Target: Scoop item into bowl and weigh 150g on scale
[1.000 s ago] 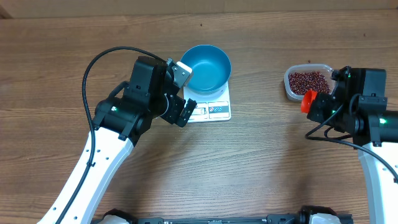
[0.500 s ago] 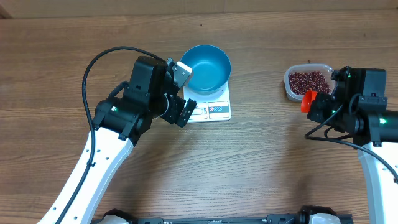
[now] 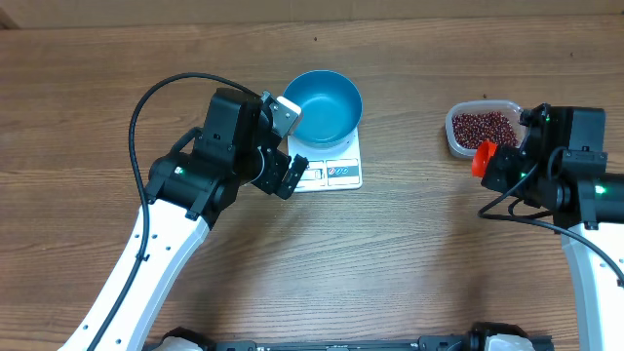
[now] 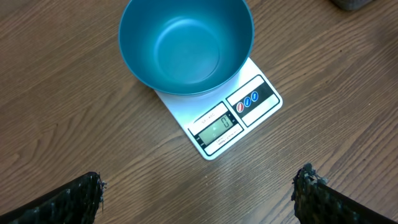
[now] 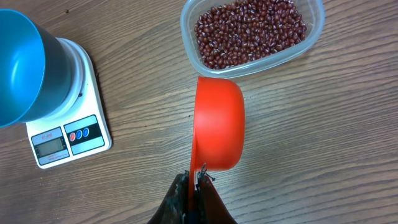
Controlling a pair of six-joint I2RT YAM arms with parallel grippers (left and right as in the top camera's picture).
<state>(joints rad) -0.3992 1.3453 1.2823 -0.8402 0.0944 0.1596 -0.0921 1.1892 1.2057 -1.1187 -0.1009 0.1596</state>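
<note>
Nothing has moved over the last second; both arms and every object sit exactly as they did, so the work is at a pause rather than under way. The left jaws are spread wide and hold nothing, hovering at the left edge of the scale (image 4: pixel 249 102), whose display reads zero; the blue bowl (image 4: pixel 186 43) stands on the scale's far part, bare inside. The right jaws are pressed together on the thin handle of the red scoop (image 5: pixel 217 124), which hangs just on the near side of the clear container (image 5: pixel 314 37) at the right of the table (image 3: pixel 439 253); no beans show on it. The beans (image 5: pixel 249 28) all lie in that container, well apart from the bowl. The weighing looks ready — bowl placed, reading at zero — yet no scooping has begun; the likely next move is to dip the scoop into the heap, then carry it left to the bowl.
</note>
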